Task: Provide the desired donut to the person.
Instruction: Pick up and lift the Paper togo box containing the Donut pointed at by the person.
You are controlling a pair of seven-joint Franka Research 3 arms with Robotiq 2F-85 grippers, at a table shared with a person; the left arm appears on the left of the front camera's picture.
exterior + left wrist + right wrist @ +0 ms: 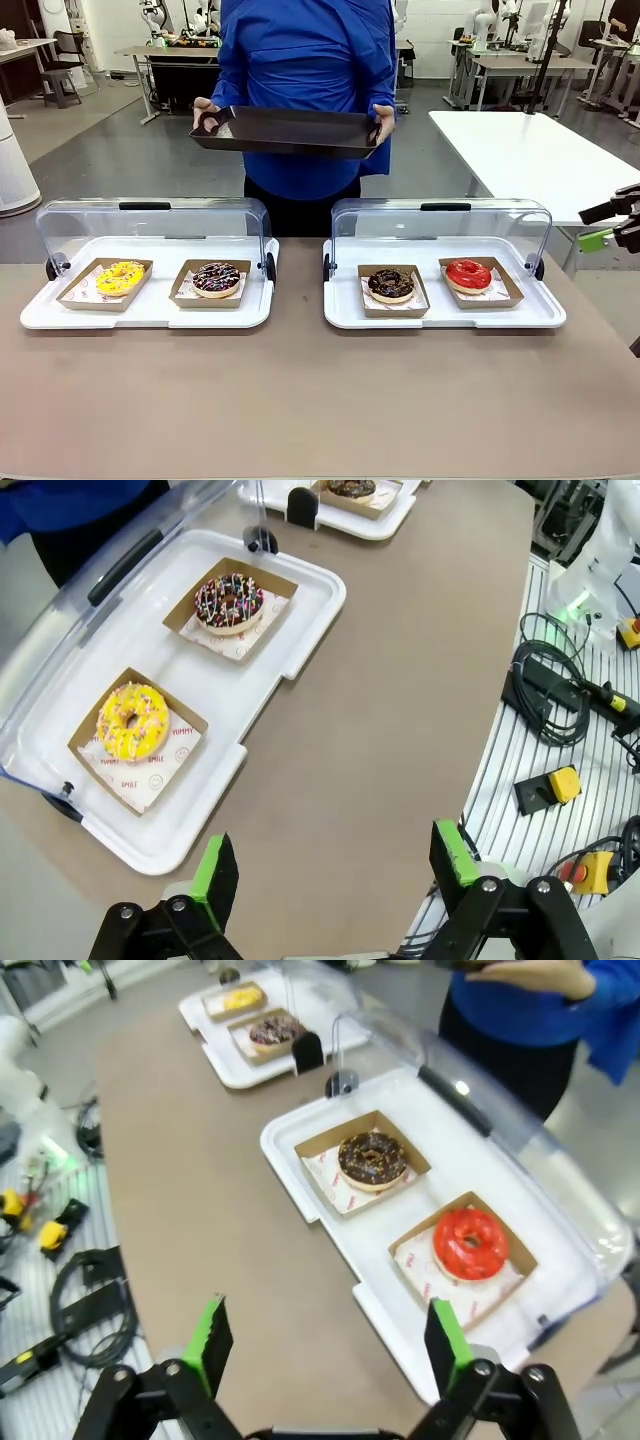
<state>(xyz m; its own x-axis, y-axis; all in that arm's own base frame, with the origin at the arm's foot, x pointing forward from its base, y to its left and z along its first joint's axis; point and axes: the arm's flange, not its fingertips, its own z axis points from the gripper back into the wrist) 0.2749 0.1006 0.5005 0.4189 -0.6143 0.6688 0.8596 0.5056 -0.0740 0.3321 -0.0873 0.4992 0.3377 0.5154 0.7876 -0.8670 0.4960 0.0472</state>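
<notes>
Nothing picked yet; person [305, 90] waits with tray [290, 130].
Left gripper [332, 862] and right gripper [330, 1345] are empty, fingers wide apart; yellow donut [132, 720] lies ahead of the left fingers, red donut [470, 1243] ahead of the right; picking and handover remain.

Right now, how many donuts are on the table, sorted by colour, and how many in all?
Yellow donut: 1
Chocolate: 2, the sprinkled chocolate donut and the darker chocolate donut
Red donut: 1
Total: 4
</notes>
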